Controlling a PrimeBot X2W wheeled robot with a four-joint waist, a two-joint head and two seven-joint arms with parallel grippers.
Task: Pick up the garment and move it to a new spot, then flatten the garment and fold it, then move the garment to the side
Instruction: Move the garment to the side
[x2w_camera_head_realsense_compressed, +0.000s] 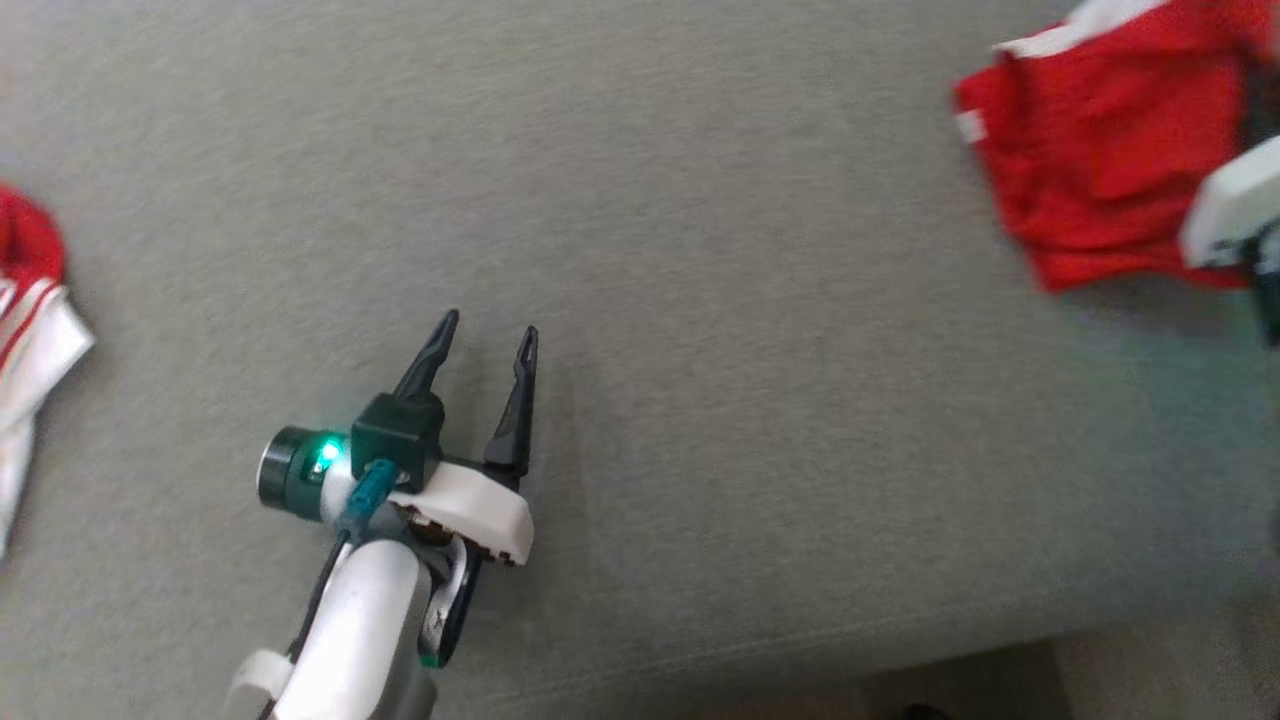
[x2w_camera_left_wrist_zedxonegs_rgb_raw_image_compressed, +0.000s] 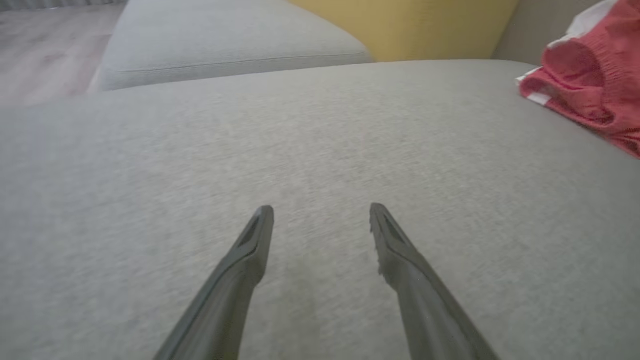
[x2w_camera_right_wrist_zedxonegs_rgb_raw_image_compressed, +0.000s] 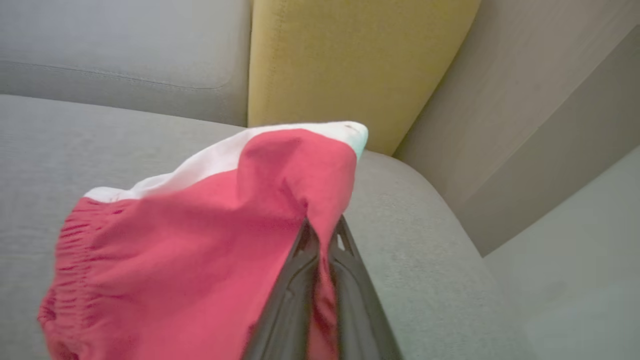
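Right gripper (x2w_camera_right_wrist_zedxonegs_rgb_raw_image_compressed: 324, 227) tight on red garment (x2w_camera_right_wrist_zedxonegs_rgb_raw_image_compressed: 200, 240); left gripper (x2w_camera_head_realsense_compressed: 490, 324) wide, empty, over cushion (x2w_camera_head_realsense_compressed: 750, 300).

Grey sofa seat (x2w_camera_head_realsense_compressed: 700, 250) backed by a mustard cushion (x2w_camera_right_wrist_zedxonegs_rgb_raw_image_compressed: 350, 65).

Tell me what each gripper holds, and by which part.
Right gripper pinches the garment by a fold of its red fabric; left gripper is open, empty.

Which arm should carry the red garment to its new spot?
Right. The right gripper is shut on the red fabric garment with white trim. The left gripper is open over the grey sofa cushion, well apart from the garment.
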